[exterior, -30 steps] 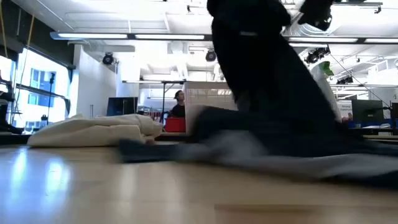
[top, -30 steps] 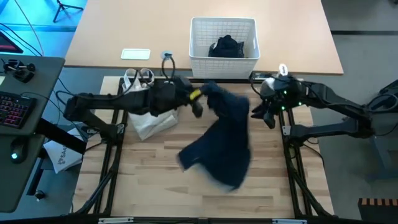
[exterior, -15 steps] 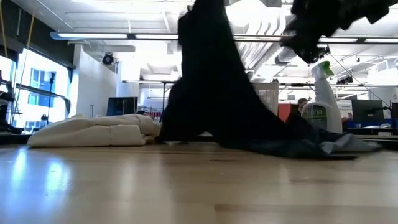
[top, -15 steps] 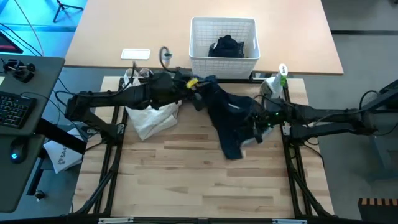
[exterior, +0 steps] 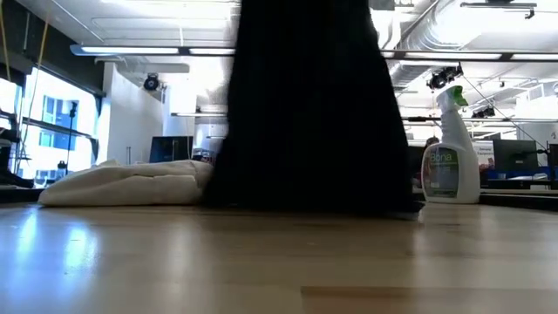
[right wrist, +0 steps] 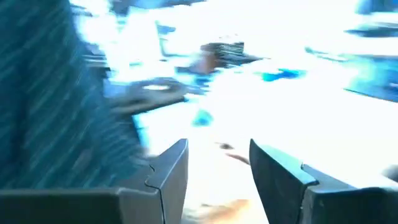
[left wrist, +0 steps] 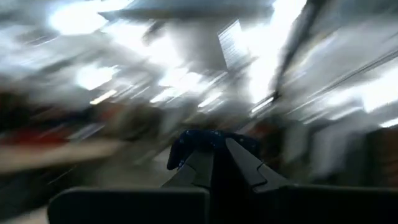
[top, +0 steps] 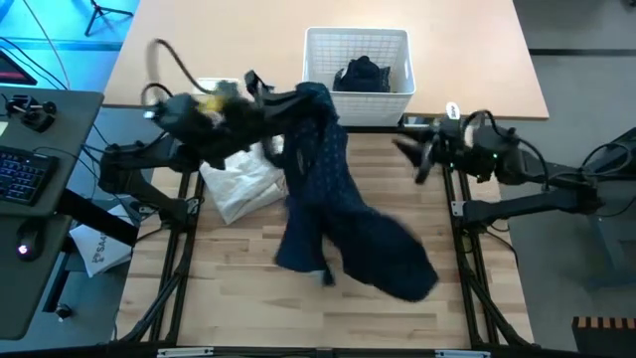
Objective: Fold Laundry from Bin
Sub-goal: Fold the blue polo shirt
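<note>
The left gripper (top: 268,99) is raised above the far left part of the table (top: 238,298), and its fingers (left wrist: 199,168) are clamped together on the top edge of a navy shirt (top: 323,194) with tiny white dots. From that grip the shirt hangs down and trails away toward the near middle of the table, where its lower end swings just above the wood. In the low view the hanging shirt (exterior: 305,105) fills the centre as a dark column reaching almost to the table surface. A cream cloth bag (top: 238,184) lies on the table just below and beside the left gripper, partly under the left arm. The right gripper (top: 417,159) is held at the far right edge of the table, well apart from the shirt, with its fingers (right wrist: 168,174) standing apart and nothing between them. A spray bottle (exterior: 443,148) stands upright near the right gripper. The white basket (top: 358,62) sits beyond both grippers on the adjoining surface, between them in the sideways direction, and it contains a dark garment (top: 363,75) bunched in its middle.
</note>
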